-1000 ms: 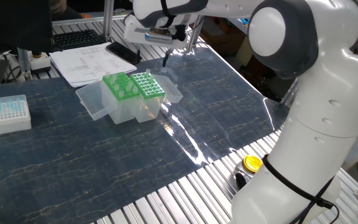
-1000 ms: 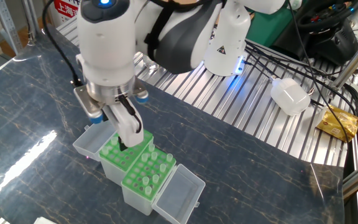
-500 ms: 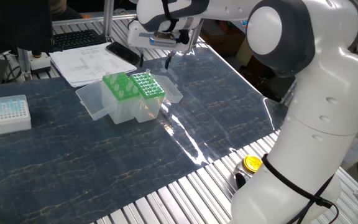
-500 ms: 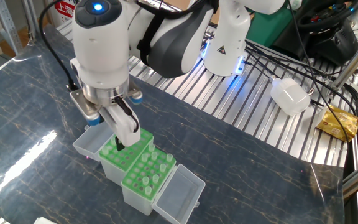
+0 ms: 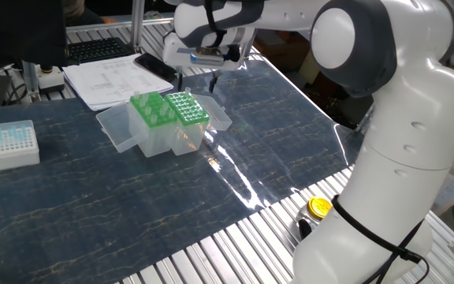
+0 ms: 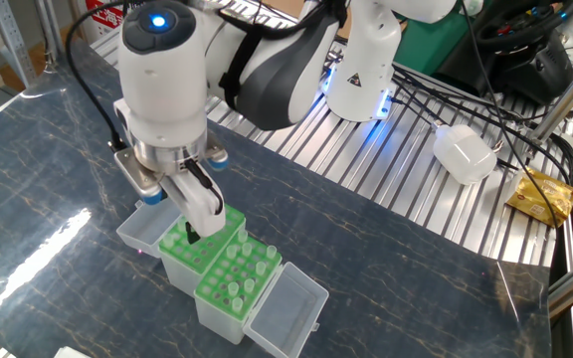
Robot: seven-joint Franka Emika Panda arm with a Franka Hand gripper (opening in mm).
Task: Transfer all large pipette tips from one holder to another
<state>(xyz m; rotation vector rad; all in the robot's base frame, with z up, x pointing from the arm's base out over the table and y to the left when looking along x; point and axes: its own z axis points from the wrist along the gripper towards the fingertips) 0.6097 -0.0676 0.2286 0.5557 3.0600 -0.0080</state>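
Tips (image 6: pixel 233 289): upright in the green racks, collars up, long axes vertical, points down in the holes. Clearest in the rack (image 6: pixel 217 290) farther from the arm's base in the other fixed view, where several clear collars show above the green top. Harder to count in the second rack (image 6: pixel 175 247), partly hidden under the tool.

Gripper (image 5: pixel 197 81): hanging above the pair of racks, pointing straight down, so in line with the tips' long axes. Fingers (image 5: pixel 213 80) apparently spread in one fixed view, with a gap between the two dark ends and nothing seen held there. Only one finger plain in the other fixed view, so a judgement, not a certainty.

Relation that matters: straight below, and a little to one side. In the other fixed view, fingertip low over the second rack, near the seam where the two racks touch. Not possible to tell from these views which hole lies exactly underneath, nor whether any collar is touched.

Likely next: a short vertical drop onto one collar, with a small sideways correction. Little room for error, collars standing close together. Open clear lids (image 6: pixel 288 306) on the outer sides of the racks, away from the tool's path.
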